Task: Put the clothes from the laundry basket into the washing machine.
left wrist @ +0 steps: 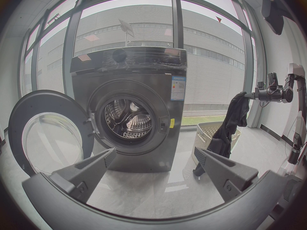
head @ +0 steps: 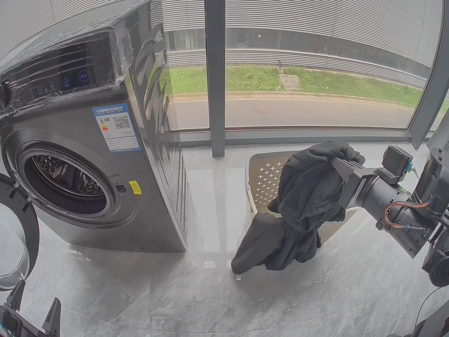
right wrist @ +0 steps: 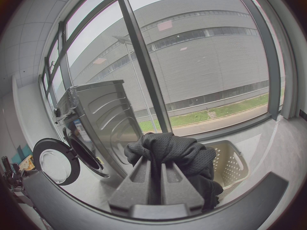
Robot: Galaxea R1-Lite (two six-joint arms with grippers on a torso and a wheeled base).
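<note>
My right gripper [head: 337,162] is shut on a black garment [head: 299,202], held up over the beige laundry basket [head: 264,176]; the cloth hangs down to the floor in front of the basket. In the right wrist view the fingers [right wrist: 142,176] pinch the black garment [right wrist: 172,149] with the laundry basket [right wrist: 228,166] behind. The grey washing machine [head: 89,132] stands at the left, its round door [head: 16,232] swung wide and the drum [left wrist: 129,118] bare. My left gripper [left wrist: 153,163] is open, low and facing the washing machine [left wrist: 134,106]; its fingertips [head: 51,312] show at the bottom left.
A tall window with a dark pillar [head: 215,66] runs behind the basket and machine. Pale tiled floor [head: 206,286] lies open between the machine and the basket. The machine's open door juts out toward my left arm.
</note>
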